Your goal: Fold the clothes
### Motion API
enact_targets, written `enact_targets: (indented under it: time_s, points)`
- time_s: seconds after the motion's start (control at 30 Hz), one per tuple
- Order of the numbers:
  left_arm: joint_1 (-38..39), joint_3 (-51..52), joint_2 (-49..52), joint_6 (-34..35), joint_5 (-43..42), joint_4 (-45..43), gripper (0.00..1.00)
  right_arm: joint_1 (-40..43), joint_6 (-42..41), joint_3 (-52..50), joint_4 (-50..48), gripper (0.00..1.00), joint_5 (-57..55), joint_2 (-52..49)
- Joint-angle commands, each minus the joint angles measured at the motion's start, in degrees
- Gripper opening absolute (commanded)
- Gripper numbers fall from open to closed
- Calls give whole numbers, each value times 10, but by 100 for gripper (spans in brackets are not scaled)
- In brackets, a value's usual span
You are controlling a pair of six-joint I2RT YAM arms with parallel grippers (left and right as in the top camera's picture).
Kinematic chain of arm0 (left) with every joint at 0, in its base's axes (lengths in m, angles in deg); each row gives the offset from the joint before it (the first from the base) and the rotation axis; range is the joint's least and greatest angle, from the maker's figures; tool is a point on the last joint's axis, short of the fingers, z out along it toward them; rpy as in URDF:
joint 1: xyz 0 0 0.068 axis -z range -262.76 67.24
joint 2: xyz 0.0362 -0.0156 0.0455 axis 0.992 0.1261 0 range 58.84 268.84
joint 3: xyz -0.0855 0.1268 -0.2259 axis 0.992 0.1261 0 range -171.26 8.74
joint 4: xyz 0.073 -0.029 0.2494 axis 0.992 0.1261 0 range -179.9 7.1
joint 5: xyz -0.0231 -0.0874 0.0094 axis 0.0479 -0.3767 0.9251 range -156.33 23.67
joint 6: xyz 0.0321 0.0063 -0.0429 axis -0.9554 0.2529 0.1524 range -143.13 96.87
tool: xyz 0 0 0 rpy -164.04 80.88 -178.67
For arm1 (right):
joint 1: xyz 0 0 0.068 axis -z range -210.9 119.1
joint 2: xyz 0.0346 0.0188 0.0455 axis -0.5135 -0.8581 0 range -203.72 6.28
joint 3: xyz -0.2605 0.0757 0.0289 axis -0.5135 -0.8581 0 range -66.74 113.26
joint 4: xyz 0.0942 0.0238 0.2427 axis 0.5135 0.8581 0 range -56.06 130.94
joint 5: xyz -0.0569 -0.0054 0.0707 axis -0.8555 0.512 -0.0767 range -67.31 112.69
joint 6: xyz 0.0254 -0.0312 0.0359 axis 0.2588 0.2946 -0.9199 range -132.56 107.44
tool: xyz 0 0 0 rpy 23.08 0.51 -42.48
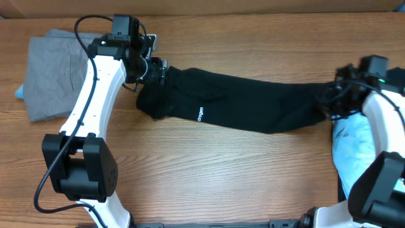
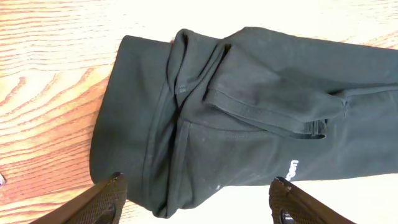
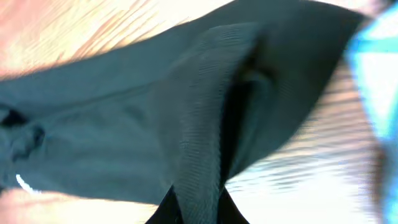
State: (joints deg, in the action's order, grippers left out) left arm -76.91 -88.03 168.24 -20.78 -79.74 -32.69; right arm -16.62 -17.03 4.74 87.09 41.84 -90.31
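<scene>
A black T-shirt [image 1: 240, 104] with small white lettering [image 1: 200, 114] lies stretched in a long band across the table's middle. My left gripper [image 1: 155, 69] hovers at its bunched left end, its jaws wide apart; the left wrist view shows the black T-shirt [image 2: 249, 118] beyond the left gripper [image 2: 199, 199], with nothing between the fingertips [image 2: 112, 186]. My right gripper [image 1: 334, 101] is at the shirt's right end. The right wrist view shows the right gripper [image 3: 198, 208] shut on a ridge of black T-shirt fabric [image 3: 205, 124].
A folded grey shirt [image 1: 54, 76] lies at the back left, with a bit of light blue cloth [image 1: 20, 92] under its edge. A light blue garment [image 1: 354, 149] lies at the right beneath my right arm. Bare wood table [image 1: 221, 177] fills the front.
</scene>
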Motion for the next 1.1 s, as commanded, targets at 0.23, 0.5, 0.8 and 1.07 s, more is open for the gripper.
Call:
enact_targets:
  time_s: [0.23, 0.5, 0.8, 1.07]
  points:
    - [-3, -4, -3, -15, 3, 0, 75, -194, -70, 10, -30, 4, -71, -15]
    - [-3, -4, -3, -15, 3, 3, 76, -273, -125, 10, -98, 4, -76, -51]
    - [-3, -4, -3, -15, 3, 11, 75, -295, -186, 9, -161, 6, -78, -101]
    - [-3, -4, -3, -15, 3, 11, 75, -294, -218, 9, -190, 9, -54, -109]
